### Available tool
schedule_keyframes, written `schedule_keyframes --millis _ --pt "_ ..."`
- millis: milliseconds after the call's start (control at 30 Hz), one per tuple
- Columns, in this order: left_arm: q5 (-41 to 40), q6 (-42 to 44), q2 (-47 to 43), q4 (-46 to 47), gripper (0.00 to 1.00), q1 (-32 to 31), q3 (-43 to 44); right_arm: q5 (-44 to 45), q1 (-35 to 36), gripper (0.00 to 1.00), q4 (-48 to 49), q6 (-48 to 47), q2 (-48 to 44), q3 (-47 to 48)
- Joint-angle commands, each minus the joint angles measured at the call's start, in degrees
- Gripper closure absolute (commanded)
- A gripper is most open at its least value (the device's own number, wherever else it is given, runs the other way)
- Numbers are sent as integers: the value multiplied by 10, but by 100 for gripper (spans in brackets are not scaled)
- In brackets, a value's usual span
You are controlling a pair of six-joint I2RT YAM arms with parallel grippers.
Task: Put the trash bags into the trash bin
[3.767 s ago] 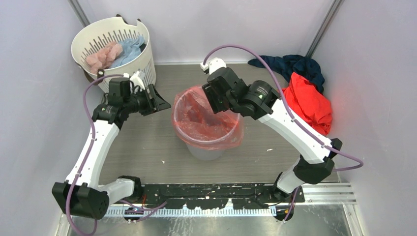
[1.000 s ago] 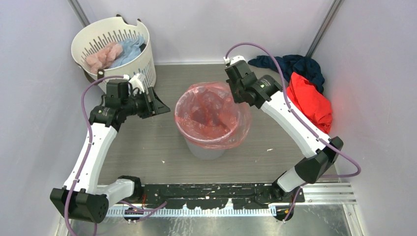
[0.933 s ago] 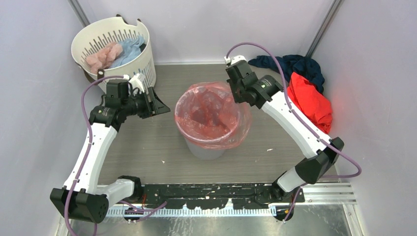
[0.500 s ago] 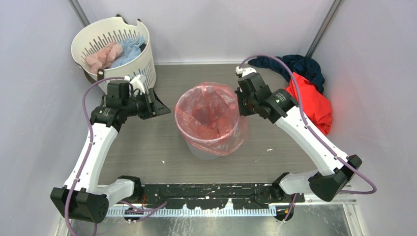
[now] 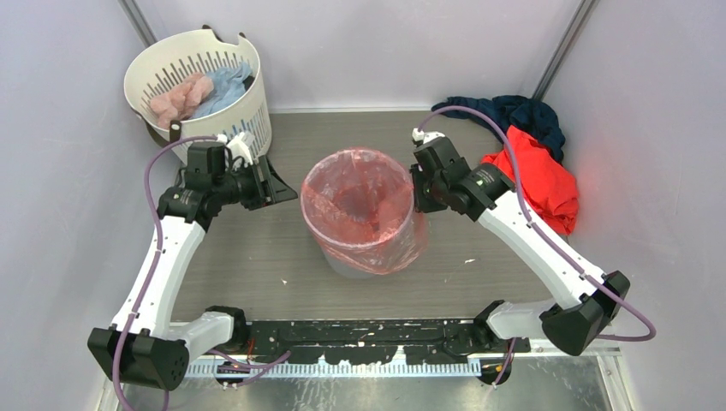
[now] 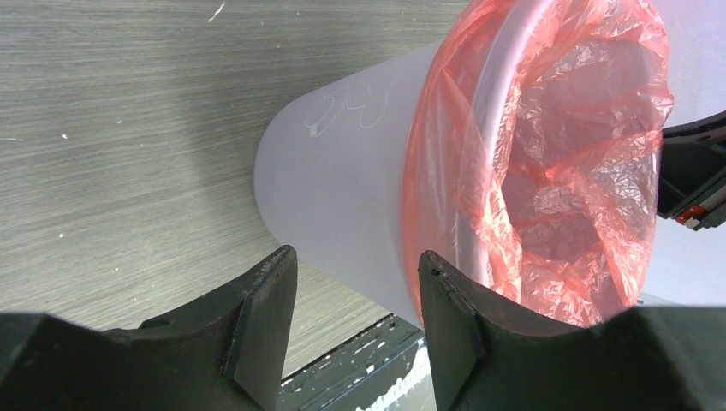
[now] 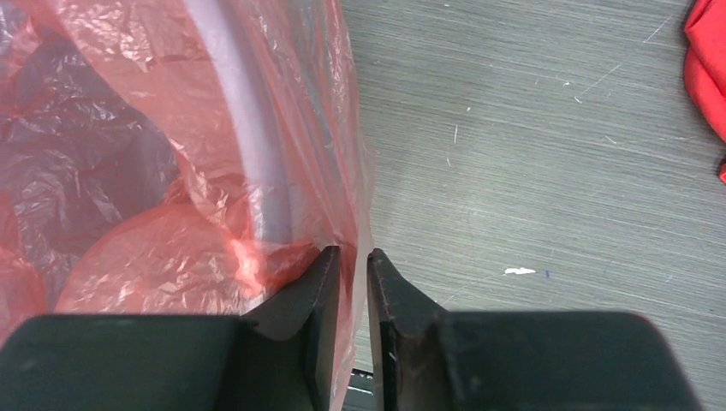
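**A:** Going from the left, what stands around the work?

**B:** A white slotted laundry basket sits in the far left corner, with a pink cloth and a blue cloth in it. Far right, a dark blue cloth lies on the table, with a red garment just in front of it.

**A:** And the left gripper?

**B:** It hangs between the basket and the trash bin, pointing at the bin's grey wall. Its jaws are spread and it grips nothing.

**A:** Where is the trash bag?

**B:** It is in the bin, which stands upright mid-table between the arms. The bag is red-pink, crinkly and see-through. Its mouth is turned out over the rim and drapes lower down the outside on the right.

**A:** The right gripper?

**B:** It is at the bin's right rim, close to the red garment behind the arm. Its fingers are almost together, with only a thin slit between them and the film hanging into it. I cannot tell whether they pinch the film.
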Motion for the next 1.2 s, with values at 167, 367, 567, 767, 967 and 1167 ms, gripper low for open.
schedule_keyframes --millis 167,367,567,767,967,1167 --pt "33 -20 -19 52 45 0 -21 -25 1 78 43 26 -49 -36" --pt "59 -50 -35 103 45 0 -57 -64 2 83 109 64 -66 -101" --pt "65 -72 -58 137 45 -8 -108 -71 1 84 130 73 -60 -126" --pt "58 -87 -71 165 47 -22 -152 -74 1 84 143 79 -54 -135" --pt "46 -87 -68 181 48 -36 -175 -78 1 85 163 90 -53 -155" --pt "32 -92 -66 203 48 -49 -201 -86 2 85 198 112 -55 -189"
